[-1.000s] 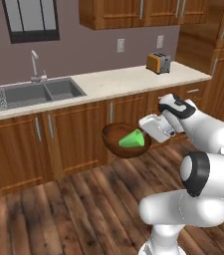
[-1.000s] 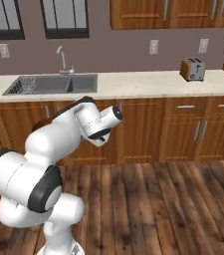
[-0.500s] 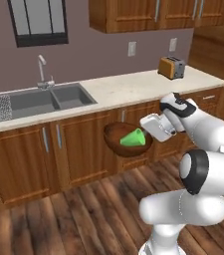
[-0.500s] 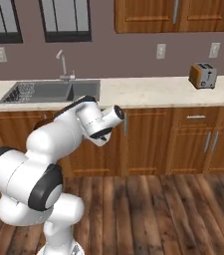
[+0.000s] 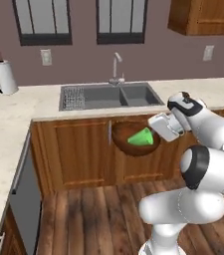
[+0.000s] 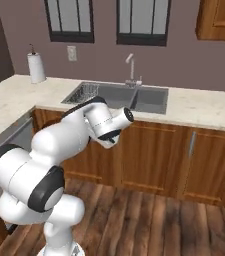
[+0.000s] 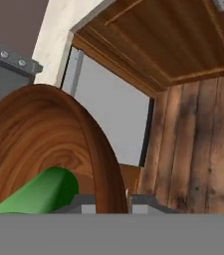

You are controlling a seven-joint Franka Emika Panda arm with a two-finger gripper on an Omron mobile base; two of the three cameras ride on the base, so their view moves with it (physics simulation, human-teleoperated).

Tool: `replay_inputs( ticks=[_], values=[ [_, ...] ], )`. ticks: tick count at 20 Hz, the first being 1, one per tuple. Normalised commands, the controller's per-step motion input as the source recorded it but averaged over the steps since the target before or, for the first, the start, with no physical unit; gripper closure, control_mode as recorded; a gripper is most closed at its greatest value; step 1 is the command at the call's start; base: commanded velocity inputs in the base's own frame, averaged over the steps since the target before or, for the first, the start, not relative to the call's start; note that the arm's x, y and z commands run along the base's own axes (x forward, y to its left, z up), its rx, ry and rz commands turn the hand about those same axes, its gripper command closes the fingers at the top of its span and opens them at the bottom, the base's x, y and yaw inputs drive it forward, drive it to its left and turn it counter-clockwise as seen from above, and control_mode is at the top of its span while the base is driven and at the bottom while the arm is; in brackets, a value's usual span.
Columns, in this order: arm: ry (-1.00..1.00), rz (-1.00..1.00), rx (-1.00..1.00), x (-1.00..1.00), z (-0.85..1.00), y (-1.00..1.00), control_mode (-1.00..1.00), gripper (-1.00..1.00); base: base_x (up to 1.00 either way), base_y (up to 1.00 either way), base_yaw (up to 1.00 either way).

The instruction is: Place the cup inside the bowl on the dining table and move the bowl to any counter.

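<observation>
The bowl [image 5: 135, 141] hangs in the air in front of the cabinet doors below the sink [image 5: 108, 95], held up by the gripper [image 5: 159, 133] at its right rim, and the cup [image 5: 142, 137] lies on its side inside it (so the first half of the task looks done and the carry to a counter is under way). Holding the bowl by 1 edge keeps the cup cradled against the wood, and the bowl tips a little toward the camera in the left base view, which is probably why the cup has rolled over rather than standing. In the hand view the rim of the bowl [image 7: 91, 149] runs down between the 2 finger tips, with the cup [image 7: 36, 194] just to the left of it inside the bowl. The fingers are drawn in narrow, pinching the thin wall of the bowl from both sides. The counter [image 5: 26, 107] around the sink is close ahead and slightly above the bowl, so the bowl will likely need lifting before it can be set down there.
</observation>
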Motion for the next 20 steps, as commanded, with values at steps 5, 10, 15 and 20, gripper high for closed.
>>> replay_inputs(
  ticks=[5,10,15,20],
  values=[
    [0.00,0.00,0.00,0.00,0.00,0.00,1.00,1.00,0.31,0.66,0.68],
    [0.00,0.00,0.00,0.00,0.00,0.00,1.00,1.00,0.29,0.60,0.69],
    [0.00,0.00,0.00,0.00,0.00,0.00,1.00,1.00,0.27,0.42,0.66],
    [0.00,0.00,0.00,0.00,0.00,0.00,1.00,1.00,0.16,0.21,0.52]
  ],
)
